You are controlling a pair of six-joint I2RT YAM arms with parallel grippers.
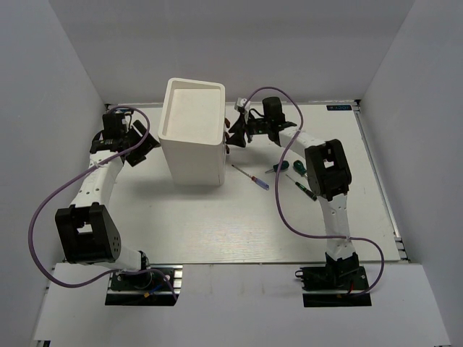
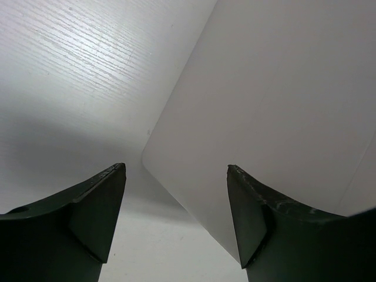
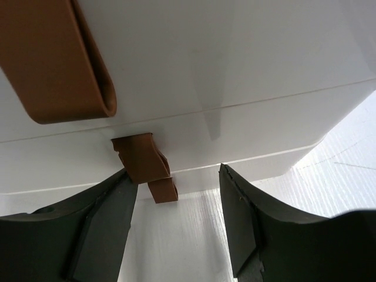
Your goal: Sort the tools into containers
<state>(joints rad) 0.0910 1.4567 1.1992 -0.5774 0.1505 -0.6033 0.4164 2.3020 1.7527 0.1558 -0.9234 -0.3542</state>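
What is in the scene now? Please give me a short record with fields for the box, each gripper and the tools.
box: white box, upright on the table
left gripper: open, empty, at the box's left side
right gripper: open, empty, at the box's right side near a brown knob
tools: screwdrivers lying on the table, right of the box

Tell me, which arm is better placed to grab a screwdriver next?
Likely the right. The screwdrivers lie right of the box, next to that arm, and the right gripper is open close by. The left gripper is on the box's other side, so the box blocks its way.
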